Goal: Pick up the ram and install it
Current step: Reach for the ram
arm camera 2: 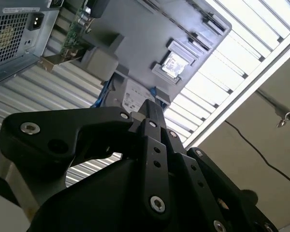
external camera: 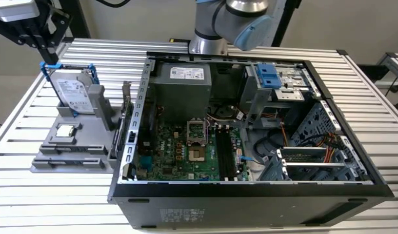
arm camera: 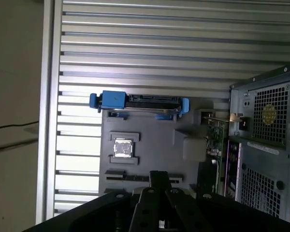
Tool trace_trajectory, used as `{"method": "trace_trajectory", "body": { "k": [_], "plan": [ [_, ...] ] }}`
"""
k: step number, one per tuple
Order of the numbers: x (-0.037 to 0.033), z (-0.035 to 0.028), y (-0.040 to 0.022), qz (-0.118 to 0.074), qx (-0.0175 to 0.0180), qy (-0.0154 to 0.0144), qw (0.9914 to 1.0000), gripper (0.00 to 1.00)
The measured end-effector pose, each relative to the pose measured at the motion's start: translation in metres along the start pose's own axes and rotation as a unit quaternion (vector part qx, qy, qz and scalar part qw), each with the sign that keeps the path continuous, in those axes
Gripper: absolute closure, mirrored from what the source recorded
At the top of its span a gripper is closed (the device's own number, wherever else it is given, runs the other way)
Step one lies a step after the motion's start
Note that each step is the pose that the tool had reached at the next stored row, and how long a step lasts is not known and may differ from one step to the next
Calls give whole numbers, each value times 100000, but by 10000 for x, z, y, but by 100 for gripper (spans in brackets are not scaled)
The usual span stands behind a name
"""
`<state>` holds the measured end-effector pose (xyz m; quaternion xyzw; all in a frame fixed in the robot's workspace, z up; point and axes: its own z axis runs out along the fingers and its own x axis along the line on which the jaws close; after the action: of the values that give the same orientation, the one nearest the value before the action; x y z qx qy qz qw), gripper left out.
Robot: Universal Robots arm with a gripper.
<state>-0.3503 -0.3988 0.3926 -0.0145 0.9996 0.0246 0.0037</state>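
The ram [arm camera: 214, 145] stood on its long edge in the slotted holders at the front end of the grey fixture [arm camera: 154, 145]. In the first wrist view you saw it edge-on, as a thin dark strip. I judged it a light, stiff board that would not sag when lifted, but a fragile one: its chips and contact edge would not take a hard squeeze or a twist. The sound hold, as I read it, was across its thin dimension, on the upper edge near mid-length, so that it would hang level and not swing. You could not see how firmly the fixture gripped its lower edge.

On the same fixture, away from the ram, the small square processor chip [arm camera: 123, 148] lay flat in its pocket. Beyond it the hard drive [arm camera: 150, 101] stood upright in its blue-handled frame.

In the exterior view the case lay open, with the motherboard [external camera: 179, 151] exposed and the long dark memory slots [external camera: 226, 151] beside the processor socket. No green stick stood in them that I could make out.

The tool [external camera: 49, 52] hung above the hard-drive end of the fixture, apart from the ram. Its fingers looked closed together on nothing. Fixture and case both rested on the slatted metal surface [external camera: 29, 195].
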Motion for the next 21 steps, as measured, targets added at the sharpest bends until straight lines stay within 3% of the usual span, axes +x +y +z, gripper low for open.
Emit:
{"method": "trace_trajectory", "body": {
  "k": [16, 21],
  "plan": [
    [26, 3, -3, 965, -4, 64, 99995, 100],
    [28, 0, -61, 981, 1, 73, 99995, 100]
  ]
}}
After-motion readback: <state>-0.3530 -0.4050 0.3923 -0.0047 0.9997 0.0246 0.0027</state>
